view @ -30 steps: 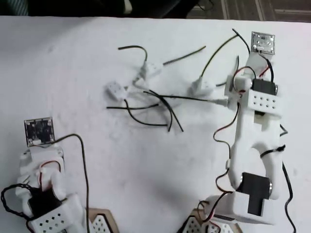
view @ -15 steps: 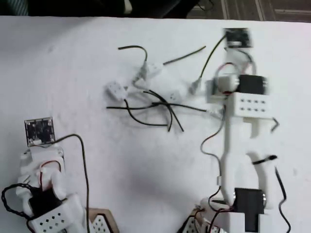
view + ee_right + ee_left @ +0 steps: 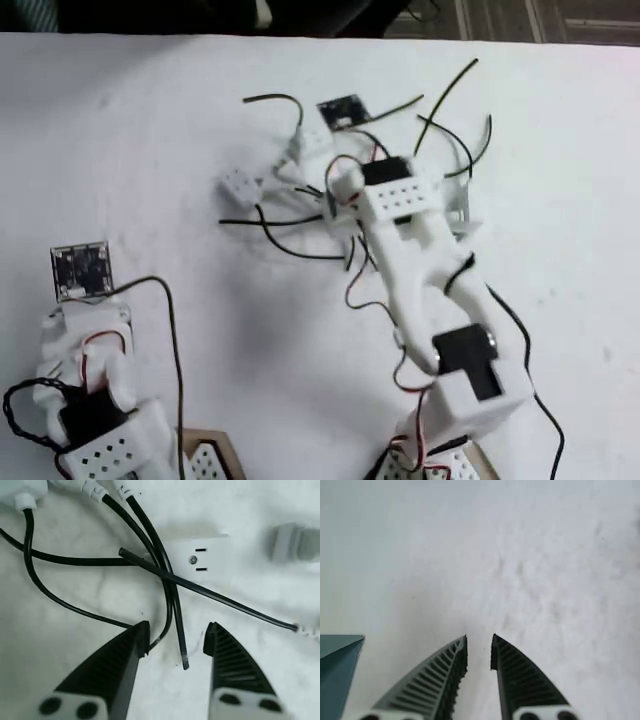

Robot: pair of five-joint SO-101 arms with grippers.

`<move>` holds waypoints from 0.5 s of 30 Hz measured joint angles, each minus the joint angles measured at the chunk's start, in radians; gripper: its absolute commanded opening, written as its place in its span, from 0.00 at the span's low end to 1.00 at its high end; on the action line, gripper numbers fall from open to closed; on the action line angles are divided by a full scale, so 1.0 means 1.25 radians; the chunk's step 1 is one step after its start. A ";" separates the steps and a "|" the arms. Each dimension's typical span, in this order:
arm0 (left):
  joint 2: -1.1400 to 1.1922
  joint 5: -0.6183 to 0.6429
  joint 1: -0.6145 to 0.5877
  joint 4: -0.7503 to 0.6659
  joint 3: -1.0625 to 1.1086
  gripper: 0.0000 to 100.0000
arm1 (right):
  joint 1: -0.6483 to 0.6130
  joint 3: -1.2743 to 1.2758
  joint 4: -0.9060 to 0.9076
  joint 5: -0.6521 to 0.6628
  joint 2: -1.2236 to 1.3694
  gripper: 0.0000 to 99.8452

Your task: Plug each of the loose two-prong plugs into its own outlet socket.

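Note:
A tangle of black cables with white plugs lies at the table's far middle. A white block and a white plug piece sit at its left side. My right arm stretches over the tangle. My right gripper is open, low over the table, with two loose black cable ends between its fingers. Just beyond lies a white outlet socket with two slots, a cable crossing it. White plug bodies lie farther off. My left gripper hovers over bare table, a narrow gap between its fingers.
My left arm is folded at the near left corner. More black cable ends curl at the far right of the tangle. A grey ribbed piece lies beside the socket. The white table ends at a dark far edge.
My right arm has swung left from the table's far right to over the cable tangle. The cables near it have shifted. My left arm has not moved.

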 measured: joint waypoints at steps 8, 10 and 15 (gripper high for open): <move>0.000 0.000 0.000 0.000 0.000 0.10 | -0.025 0.000 -0.028 0.000 0.075 0.17; 0.000 0.000 0.000 0.000 0.000 0.10 | -0.027 0.000 -0.029 -0.001 0.092 0.17; 0.000 0.000 0.000 0.000 0.000 0.10 | -0.023 0.000 -0.083 -0.007 0.164 0.08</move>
